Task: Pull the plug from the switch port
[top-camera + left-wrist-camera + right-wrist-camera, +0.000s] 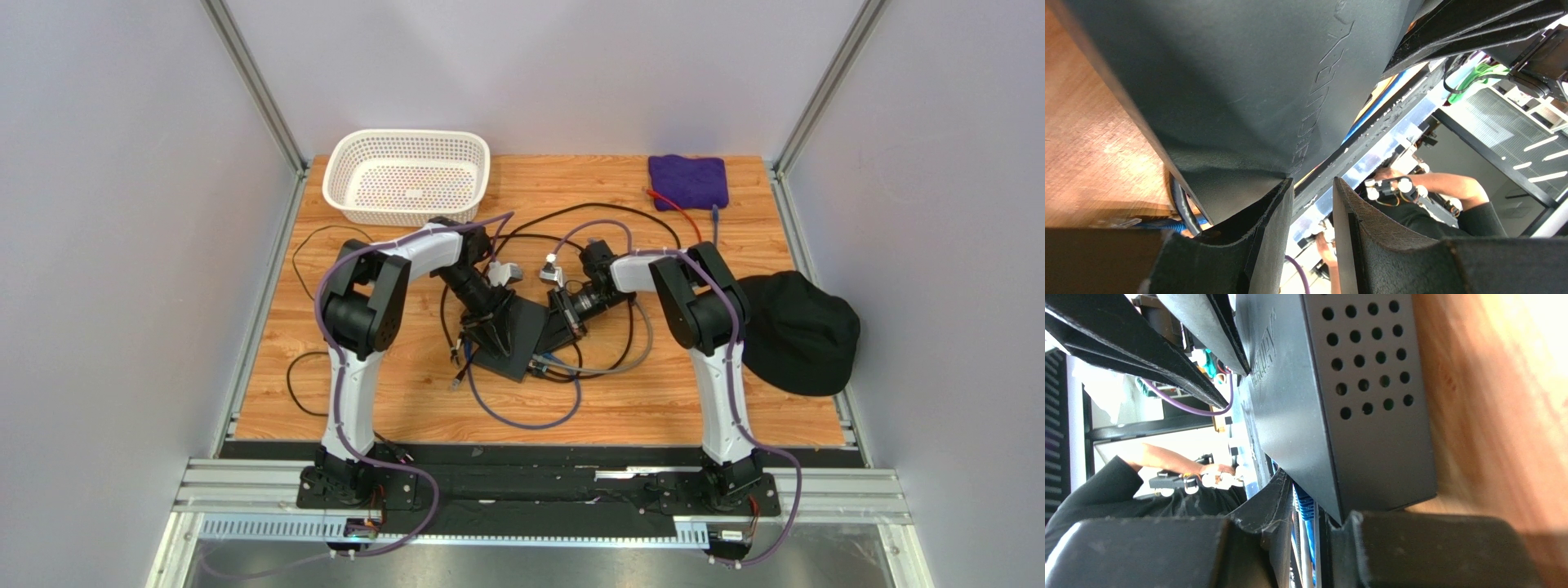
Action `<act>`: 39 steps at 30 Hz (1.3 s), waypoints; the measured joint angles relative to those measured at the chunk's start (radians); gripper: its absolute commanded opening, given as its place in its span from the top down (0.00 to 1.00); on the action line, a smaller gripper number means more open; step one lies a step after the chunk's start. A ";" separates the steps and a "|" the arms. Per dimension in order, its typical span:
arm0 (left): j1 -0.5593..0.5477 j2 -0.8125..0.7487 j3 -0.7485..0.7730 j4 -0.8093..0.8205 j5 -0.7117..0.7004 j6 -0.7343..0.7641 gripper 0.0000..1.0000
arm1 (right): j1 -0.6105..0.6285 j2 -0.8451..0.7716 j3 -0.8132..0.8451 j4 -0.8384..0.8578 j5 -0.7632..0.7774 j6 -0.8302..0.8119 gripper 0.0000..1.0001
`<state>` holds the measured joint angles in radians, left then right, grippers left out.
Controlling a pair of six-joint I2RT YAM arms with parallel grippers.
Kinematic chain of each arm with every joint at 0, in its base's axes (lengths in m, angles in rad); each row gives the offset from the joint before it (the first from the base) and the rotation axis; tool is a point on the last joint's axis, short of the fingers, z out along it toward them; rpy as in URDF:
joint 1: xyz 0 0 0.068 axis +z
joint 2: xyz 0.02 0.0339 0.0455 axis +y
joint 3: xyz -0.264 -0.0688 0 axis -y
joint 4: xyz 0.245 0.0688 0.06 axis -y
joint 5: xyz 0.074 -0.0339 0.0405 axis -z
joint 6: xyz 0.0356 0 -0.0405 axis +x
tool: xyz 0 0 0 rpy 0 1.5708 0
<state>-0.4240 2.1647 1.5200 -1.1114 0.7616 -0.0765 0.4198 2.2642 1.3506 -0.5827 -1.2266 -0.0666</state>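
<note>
**A:** From above: shows the switch lying in the middle of the counter. Puts the left tool on its left side and the right tool on its right. Too tangled with cables there to judge the port.

**B:** Then over to the left wrist.

**A:** Shows the left tool parted, with nothing in the gap. Has one tip touching the switch. Looks like bracing, not gripping.

**B:** And the right wrist?

**A:** Finds the right tool clenched on the blue plug, right at the edge of the switch.

**B:** Pulled free?

**A:** Seems not; reads as seated in its port. Counts reach, brace and grip as done. Leaves only the pull itself.
</note>
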 measured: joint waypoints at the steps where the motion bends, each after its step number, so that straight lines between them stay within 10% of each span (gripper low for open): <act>1: 0.000 0.000 0.000 -0.001 0.000 0.000 0.57 | 0.000 -0.010 -0.014 0.013 0.008 0.014 0.97; 39: -0.009 0.008 0.016 -0.049 -0.022 0.077 0.55 | -0.117 -0.055 0.055 -0.164 0.190 0.000 0.98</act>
<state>-0.4332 2.1723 1.5356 -1.1606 0.7399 0.0006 0.3023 2.2097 1.4059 -0.7467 -1.0363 -0.0662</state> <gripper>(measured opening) 0.434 0.148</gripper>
